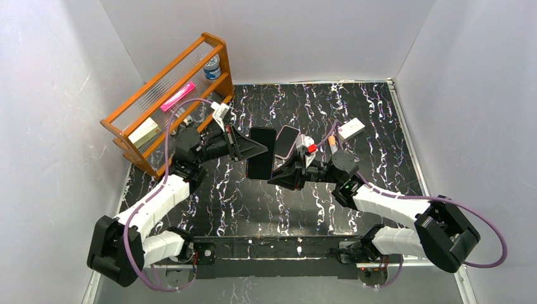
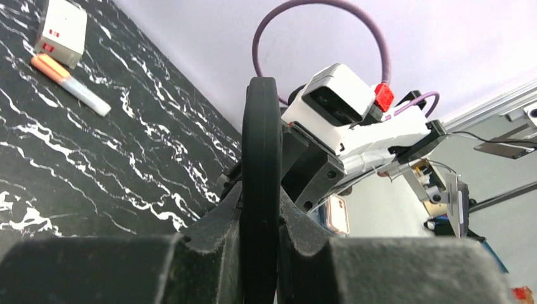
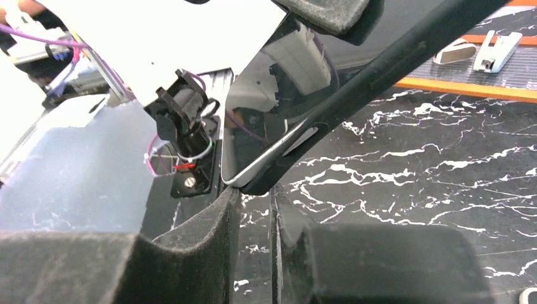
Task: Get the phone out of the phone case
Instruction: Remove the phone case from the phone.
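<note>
Left gripper (image 2: pixel 259 212) clamps the black rubber phone case (image 2: pixel 261 126). The right gripper (image 3: pixel 272 204), barely parted, meets the pink-edged phone (image 1: pixel 288 140), hold unclear. Separation appears nearly complete.

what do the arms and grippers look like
Both the left arm and right arm have white link covers between black joints, each trailing a looping purple cable. The left gripper and right gripper are black with wedge-shaped fingers. The right wrist carries a white camera box with a red tab.

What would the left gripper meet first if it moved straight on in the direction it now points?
Past the phone case it clamps, the left gripper would probably meet the right gripper; depth is unclear.
</note>
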